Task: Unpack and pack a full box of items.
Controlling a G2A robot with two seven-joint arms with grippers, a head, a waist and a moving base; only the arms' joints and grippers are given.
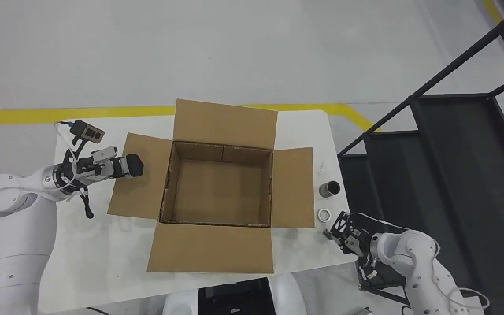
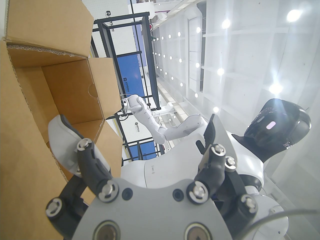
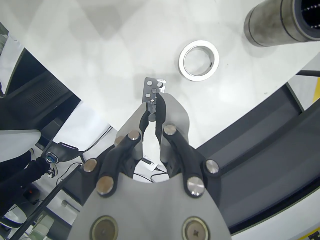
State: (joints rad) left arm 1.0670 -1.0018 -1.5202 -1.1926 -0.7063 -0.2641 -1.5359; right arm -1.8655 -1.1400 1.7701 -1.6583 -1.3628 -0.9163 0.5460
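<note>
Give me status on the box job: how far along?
Unpacking looks done: the box is open and empty, with a cylinder and ring out on the table. In hand: the right pincer grips a small perforated plate near the ring; left pincer is open beside the box. Repacking is left.

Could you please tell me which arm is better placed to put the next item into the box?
Right. The right gripper is shut on a small holed metal plate, near the ring and cylinder beside the box. The left gripper is open and empty by the opposite flap.
</note>
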